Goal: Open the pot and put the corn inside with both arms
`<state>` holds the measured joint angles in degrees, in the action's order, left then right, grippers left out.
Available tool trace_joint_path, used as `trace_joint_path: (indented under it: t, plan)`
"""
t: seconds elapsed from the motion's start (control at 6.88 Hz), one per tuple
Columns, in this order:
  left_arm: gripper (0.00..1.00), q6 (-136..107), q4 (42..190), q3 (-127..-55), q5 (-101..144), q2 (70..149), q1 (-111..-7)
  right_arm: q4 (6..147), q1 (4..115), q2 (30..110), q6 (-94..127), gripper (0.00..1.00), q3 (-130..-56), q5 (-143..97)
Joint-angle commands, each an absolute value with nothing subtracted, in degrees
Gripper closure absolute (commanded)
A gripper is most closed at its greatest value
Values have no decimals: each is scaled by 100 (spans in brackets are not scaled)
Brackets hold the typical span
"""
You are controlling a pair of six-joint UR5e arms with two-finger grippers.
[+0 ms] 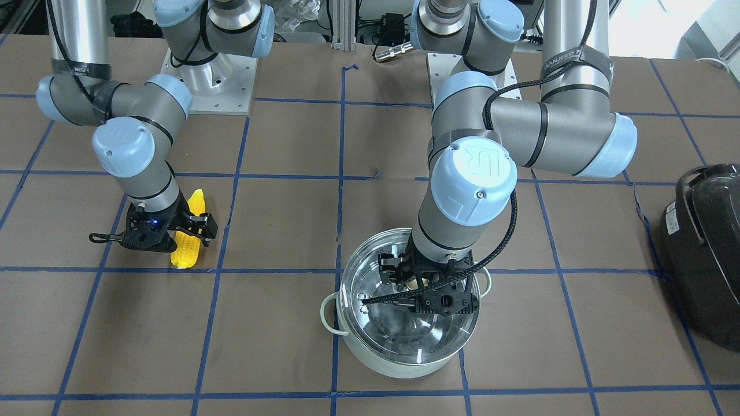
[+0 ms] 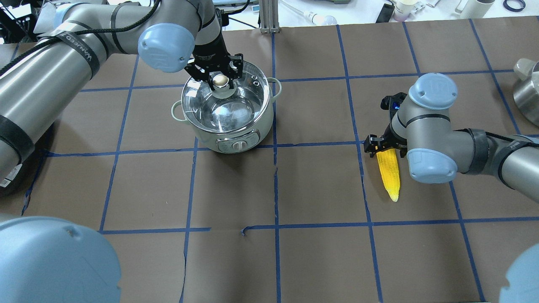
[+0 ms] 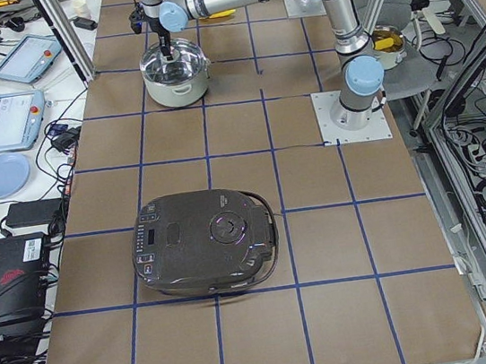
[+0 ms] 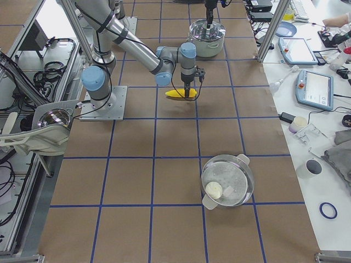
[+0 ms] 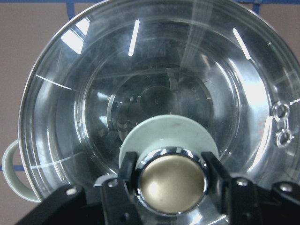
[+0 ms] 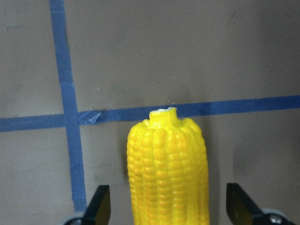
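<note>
the round pale-sided steel pot (image 2: 263,126) stood on the brown paper-covered table (image 2: 320,185) with its clear glass lid (image 5: 93,93) seated on it, as far as i could judge. the black left gripper (image 2: 220,78) clasped the lid's brass-coloured round knob (image 5: 172,185), both fingers (image 5: 218,180) pressed against its collar. well off to the pot's side the bright yellow bumpy corn cob (image 2: 389,174) lay flat, and the black right gripper (image 6: 168,204) hung over its blunt end, spread wide and holding nothing, with a gap on each side. the lid looked heavy for its size, smooth and breakable, so the knob seemed the only sound place to take it, lifted straight up. the cob looked light and stiff, its kernels giving some grip. across the thick part seemed best, since it might roll. the left wrist camera showed the fingers meeting the knob, which the front camera hid behind the arm. the right wrist camera showed the gaps beside the cob, which the overhead one covered with the wrist.
</note>
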<state>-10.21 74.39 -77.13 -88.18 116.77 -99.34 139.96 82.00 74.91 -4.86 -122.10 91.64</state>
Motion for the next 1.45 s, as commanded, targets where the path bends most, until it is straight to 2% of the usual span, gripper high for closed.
trace_joint_path:
  t: [0.0,0.15,0.44,0.58,0.73,1.02,1.16,1.31]
  plan:
    - [100,-897,7479,-7420,-8833,11444,-9836,14001,8200,7471,-633,50,-12217,9211]
    - [100,-357,7645,-7435,-8850,11269,-9470,13931,8200,7488,-633,56,-12173,9202]
    - [100,1056,8033,-7732,-8859,10962,-8634,13774,8218,7558,-633,57,-11798,9167]
    - [100,1603,7981,-8048,-8894,10864,-8274,12841,8331,7654,-598,57,-11203,9123]
    - [100,2687,7580,-8364,-8903,10872,-7818,11779,8671,7647,-528,57,-10197,9010]
    - [100,3655,6230,-9416,-8903,10898,-7226,10482,9060,7000,-335,57,-8026,8747]
    - [100,3769,5005,-10153,-8912,11003,-7172,10207,9462,6700,14,58,-7398,8710]
    - [100,3779,4322,-10760,-8895,11082,-7076,10256,10040,6488,922,58,-7070,8719]
